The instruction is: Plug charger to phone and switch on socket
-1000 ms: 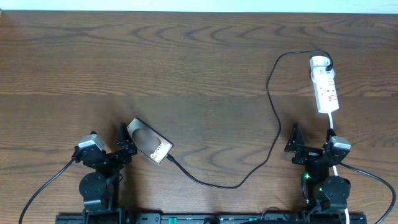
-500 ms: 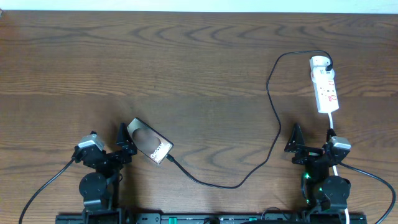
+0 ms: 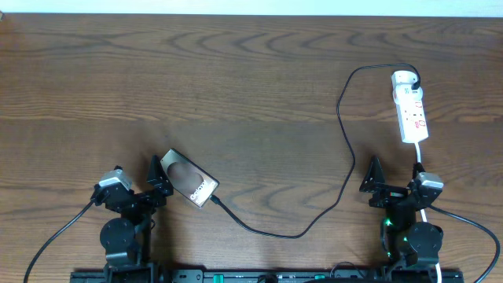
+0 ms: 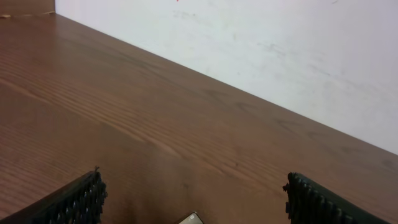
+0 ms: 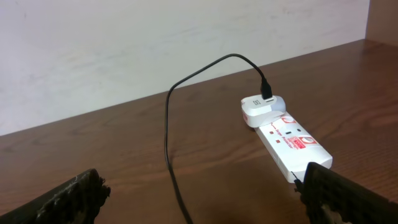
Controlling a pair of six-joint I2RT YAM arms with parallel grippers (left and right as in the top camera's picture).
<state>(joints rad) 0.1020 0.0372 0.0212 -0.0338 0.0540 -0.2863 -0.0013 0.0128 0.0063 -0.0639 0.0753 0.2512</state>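
Observation:
The phone [image 3: 189, 180] lies on the table at the lower left, with white lettering near its lower right end. Only its corner [image 4: 191, 219] shows in the left wrist view. The black charger cable [image 3: 343, 126] runs from the phone's lower end to the adapter at the top of the white socket strip [image 3: 411, 110], which also shows in the right wrist view [image 5: 287, 140]. The plug tip sits at the phone's edge. My left gripper [image 3: 152, 182] is open beside the phone. My right gripper [image 3: 393, 182] is open, just below the strip.
The strip's white cord [image 3: 420, 161] runs down toward the right arm's base. A white wall [image 5: 155, 43] borders the table's far edge.

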